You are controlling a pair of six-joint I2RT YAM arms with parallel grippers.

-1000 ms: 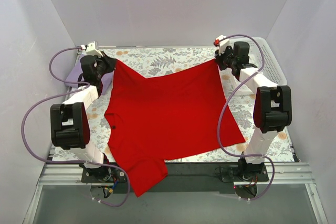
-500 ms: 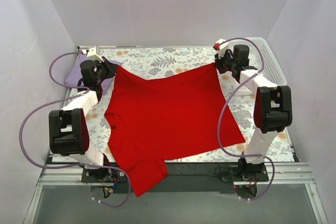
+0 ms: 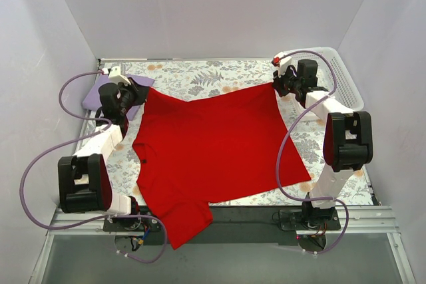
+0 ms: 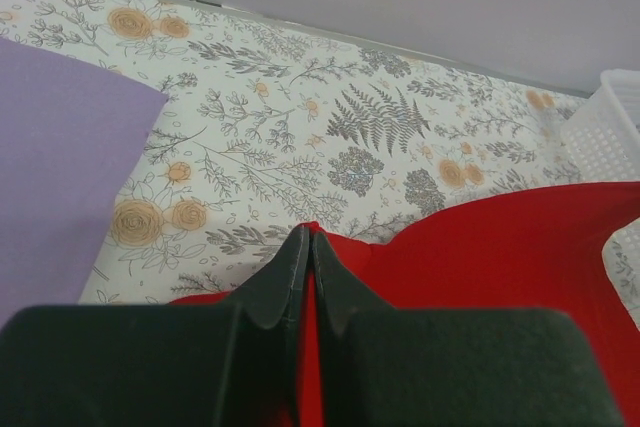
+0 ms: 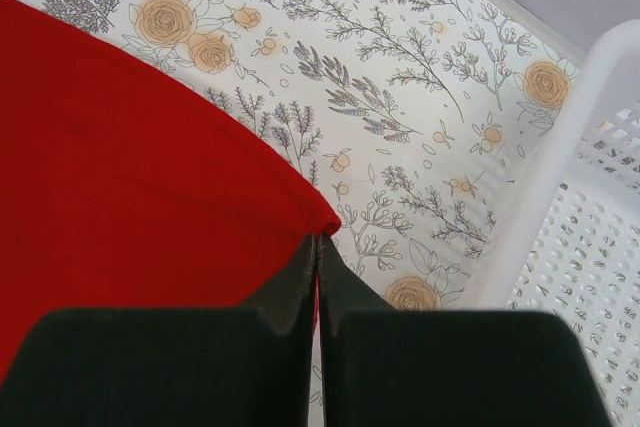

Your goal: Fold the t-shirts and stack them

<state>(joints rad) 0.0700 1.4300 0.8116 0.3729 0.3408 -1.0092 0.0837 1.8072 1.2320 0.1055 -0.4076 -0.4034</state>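
Red tee (image 3: 213, 151): spread over the mid counter, far side held up by both grippers, w/ the collar side toward the left edge. One sleeve hangs off the near edge, left of centre.
Red tee, far side: two corners are pinched, one nr the far-left corner, one nr the far-right. The cloth edge dips a bit btwn them.
Left gripper (image 3: 141, 92): nr the far-left corner. In its wrist cam the gripper (image 4: 305, 237) has its jaws squeezed together w/ the red cloth (image 4: 480, 267) clamped btwn them, no gap showing.
Right gripper (image 3: 275, 84): nr the far-right corner, just beside the basket. In its wrist cam the gripper (image 5: 318, 242) also has its jaws pressed tight, w/ the tip of the red corner (image 5: 120, 167) caught in the pinch.
Lilac tee (image 3: 92, 96): lies at the far-left corner, partly under the left arm. It looks flat in the wrist cam (image 4: 50, 177); can't tell if it's folded.
Basket (image 3: 346, 81) (image 5: 600, 147): white lattice, along the right edge at the far end. Its rim shows right by the right gripper.
Counter cover (image 3: 200, 74): floral print, bare along the far edge.
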